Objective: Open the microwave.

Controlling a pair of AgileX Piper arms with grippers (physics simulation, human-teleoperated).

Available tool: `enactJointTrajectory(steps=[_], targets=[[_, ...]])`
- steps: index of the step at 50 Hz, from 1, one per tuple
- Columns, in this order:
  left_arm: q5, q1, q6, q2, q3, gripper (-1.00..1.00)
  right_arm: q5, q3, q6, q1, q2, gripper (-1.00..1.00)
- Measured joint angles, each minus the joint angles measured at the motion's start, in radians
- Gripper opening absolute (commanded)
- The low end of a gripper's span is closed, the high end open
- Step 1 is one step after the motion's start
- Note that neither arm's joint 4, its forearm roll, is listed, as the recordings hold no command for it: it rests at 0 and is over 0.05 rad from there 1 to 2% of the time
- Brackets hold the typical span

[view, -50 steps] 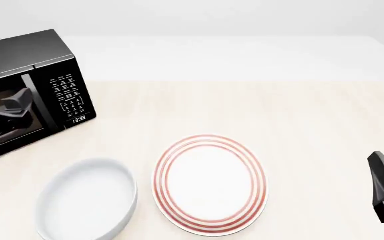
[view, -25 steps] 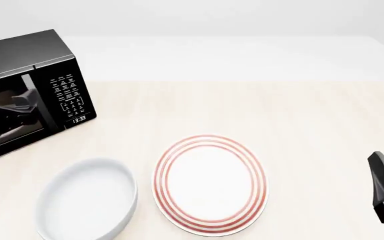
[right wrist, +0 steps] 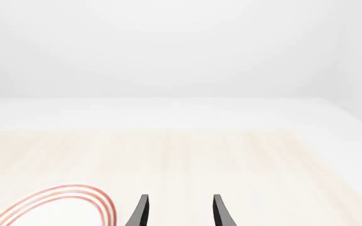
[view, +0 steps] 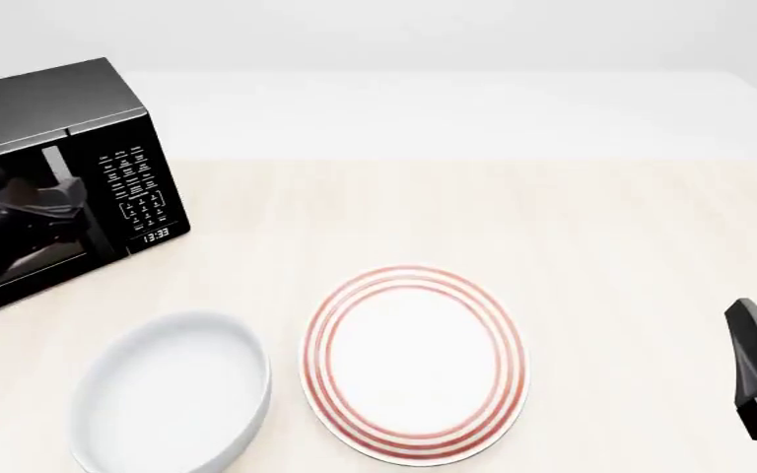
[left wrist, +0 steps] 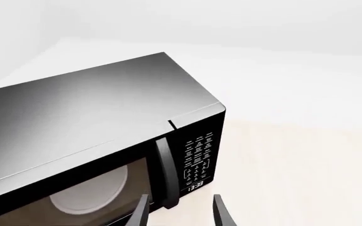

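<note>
The microwave (view: 56,128) is a black box at the table's far left, its windowed door flush with the front. The keypad (view: 135,187) and clock are on its right side. In the left wrist view the vertical door handle (left wrist: 164,169) runs beside the keypad (left wrist: 198,157), and a pale turntable (left wrist: 90,190) shows through the window. My left gripper (left wrist: 179,214) is open, one finger on each side of the handle's lower end. From the front it (view: 66,200) hovers before the door. My right gripper (view: 747,320) rests open at the near right, holding nothing.
A white bowl (view: 174,394) sits at the near left, just in front of the microwave. Beside it in the middle lies a white plate with red rings (view: 414,363), whose rim (right wrist: 61,200) also shows in the right wrist view. Bare wooden tabletop (view: 589,246) stretches to the right.
My left gripper has moved up and to the right across the door, closer to the handle beside the keypad. The right arm, bowl and plate have not moved.
</note>
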Motion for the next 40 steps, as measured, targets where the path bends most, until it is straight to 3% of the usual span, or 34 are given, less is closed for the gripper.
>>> enactJointTrajectory(steps=[40], targets=[[-0.106, 0.005, -0.035, 0.196, -0.041, 1.00, 0.000, 0.000, 0.000, 0.000, 0.000, 1.00]])
